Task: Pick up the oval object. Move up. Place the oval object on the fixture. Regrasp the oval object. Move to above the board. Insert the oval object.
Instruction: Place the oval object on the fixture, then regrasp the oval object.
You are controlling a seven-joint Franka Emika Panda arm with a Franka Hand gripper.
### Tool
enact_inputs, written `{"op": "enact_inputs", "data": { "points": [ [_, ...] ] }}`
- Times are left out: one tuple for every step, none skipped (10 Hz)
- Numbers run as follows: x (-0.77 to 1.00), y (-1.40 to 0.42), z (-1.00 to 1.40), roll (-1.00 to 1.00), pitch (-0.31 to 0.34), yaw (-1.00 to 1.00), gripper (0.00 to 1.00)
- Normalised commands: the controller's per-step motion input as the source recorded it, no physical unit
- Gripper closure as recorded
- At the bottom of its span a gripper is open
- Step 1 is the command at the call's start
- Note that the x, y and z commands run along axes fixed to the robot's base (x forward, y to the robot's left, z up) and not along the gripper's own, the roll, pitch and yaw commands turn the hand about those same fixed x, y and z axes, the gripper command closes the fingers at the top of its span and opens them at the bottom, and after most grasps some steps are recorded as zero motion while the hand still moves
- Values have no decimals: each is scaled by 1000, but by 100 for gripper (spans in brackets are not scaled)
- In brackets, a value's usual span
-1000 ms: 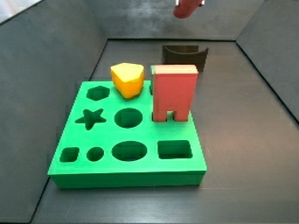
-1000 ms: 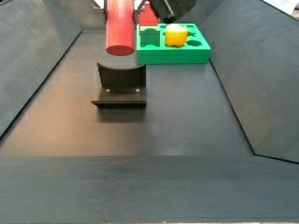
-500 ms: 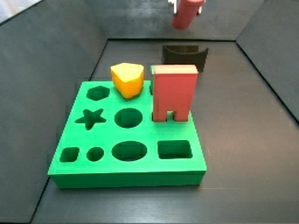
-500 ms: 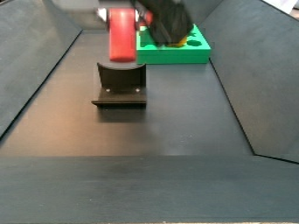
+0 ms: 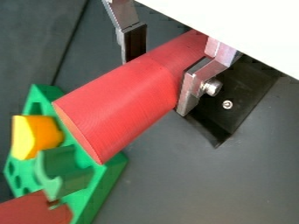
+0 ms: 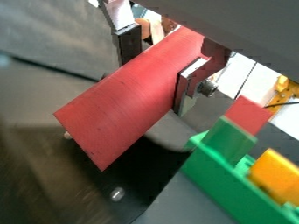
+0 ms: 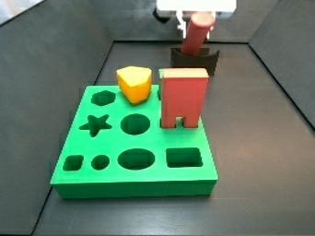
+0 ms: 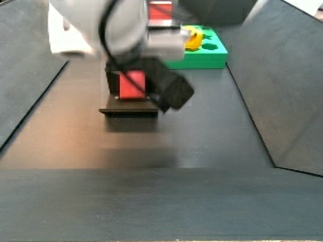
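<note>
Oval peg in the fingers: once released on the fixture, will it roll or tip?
The oval object looks rigid, likely holding shape in the gripper. Its rounded sides might roll on flat floor; the fixture notch probably cradles it. Standing upright, it would likely tip.

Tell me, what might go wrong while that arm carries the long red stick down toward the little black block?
The tool grips the long red oval peg near its middle, so the free length could tilt or slip between the silver fingers. The small black notched fixture is narrow; a slightly off descent might miss its notch. In a side view the arm hides the fixture, so alignment cannot be judged there.
</note>
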Motion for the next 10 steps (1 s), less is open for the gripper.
{"op": "enact_inputs", "data": {
  "points": [
    [168,121,-826,-171,-2,-135,100],
    [148,106,-696,-165,-8,-124,100],
    [113,80,-468,-152,-20,-102,100],
    [92,67,-355,-151,-29,-92,100],
    [72,73,-328,-127,-32,-81,100],
    [70,73,-329,-123,-33,-71,100],
    [70,71,-329,-123,-33,-58,100],
    [0,-500,-167,0,0,0,100],
    [0,0,0,0,0,0,0],
    [0,0,1000,-34,20,-96,0]
  ]
}}
